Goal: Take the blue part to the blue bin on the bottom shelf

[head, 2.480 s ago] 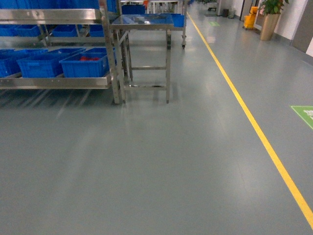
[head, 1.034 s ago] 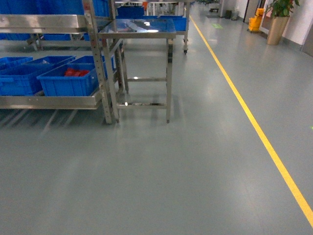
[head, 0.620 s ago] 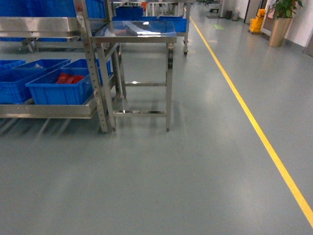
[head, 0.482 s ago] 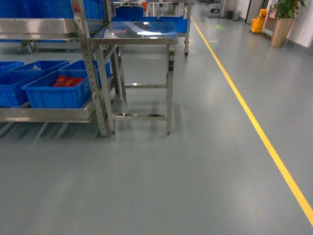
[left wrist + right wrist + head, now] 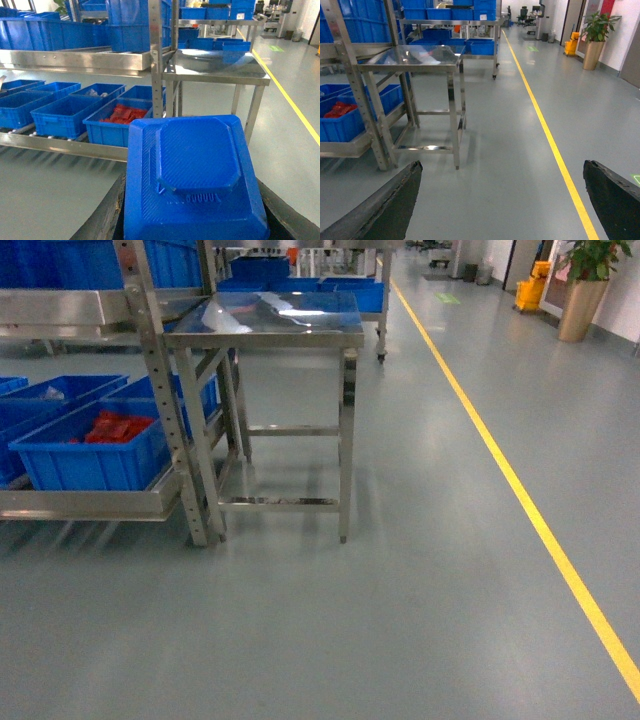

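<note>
The bottom shelf (image 5: 85, 504) of the steel rack carries blue bins side by side; the nearest bin (image 5: 85, 462) to the perforated upright (image 5: 165, 405) holds red parts (image 5: 112, 427). Just beside the rack a small steel table (image 5: 270, 335) stands on the grey floor (image 5: 330, 630), with nothing on its top

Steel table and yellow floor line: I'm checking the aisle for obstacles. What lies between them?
Only bare grey floor lies between the steel table and the yellow floor line, in the head view and the right wrist view.
</note>
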Controlling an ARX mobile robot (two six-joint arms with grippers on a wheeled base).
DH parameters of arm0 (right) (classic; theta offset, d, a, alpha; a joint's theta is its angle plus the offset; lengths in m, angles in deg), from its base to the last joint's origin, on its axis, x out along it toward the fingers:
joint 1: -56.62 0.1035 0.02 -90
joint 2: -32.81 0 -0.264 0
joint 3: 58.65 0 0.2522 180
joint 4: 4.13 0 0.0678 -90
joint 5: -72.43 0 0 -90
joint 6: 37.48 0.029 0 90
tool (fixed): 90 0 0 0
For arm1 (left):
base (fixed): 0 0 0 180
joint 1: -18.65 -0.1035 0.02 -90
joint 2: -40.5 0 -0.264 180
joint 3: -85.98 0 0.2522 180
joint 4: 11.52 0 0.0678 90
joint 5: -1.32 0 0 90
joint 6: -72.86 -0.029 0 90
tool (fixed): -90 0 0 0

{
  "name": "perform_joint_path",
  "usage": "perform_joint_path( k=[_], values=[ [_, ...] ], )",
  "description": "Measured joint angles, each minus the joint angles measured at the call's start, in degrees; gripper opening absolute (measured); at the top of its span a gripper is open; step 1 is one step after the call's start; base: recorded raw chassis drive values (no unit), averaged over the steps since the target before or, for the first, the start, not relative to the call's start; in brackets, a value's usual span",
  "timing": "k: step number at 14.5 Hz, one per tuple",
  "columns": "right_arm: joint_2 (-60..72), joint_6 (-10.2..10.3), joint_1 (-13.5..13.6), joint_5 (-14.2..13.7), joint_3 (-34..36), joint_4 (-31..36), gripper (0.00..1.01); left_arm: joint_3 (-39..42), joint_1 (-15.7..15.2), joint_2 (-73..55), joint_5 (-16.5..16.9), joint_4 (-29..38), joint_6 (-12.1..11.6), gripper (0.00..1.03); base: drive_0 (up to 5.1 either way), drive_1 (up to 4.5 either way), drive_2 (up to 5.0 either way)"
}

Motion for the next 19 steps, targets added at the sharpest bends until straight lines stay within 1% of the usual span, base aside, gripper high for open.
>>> perform_joint_path(
  k=[19],
  values=[
    [0.0,0.0,0.0,0.0,0.0,-0.1,0.98,0.0,0.0,-0.1,0.0,0.0,0.0,0.43,-0.1,4.04,-4.2]
  ],
)
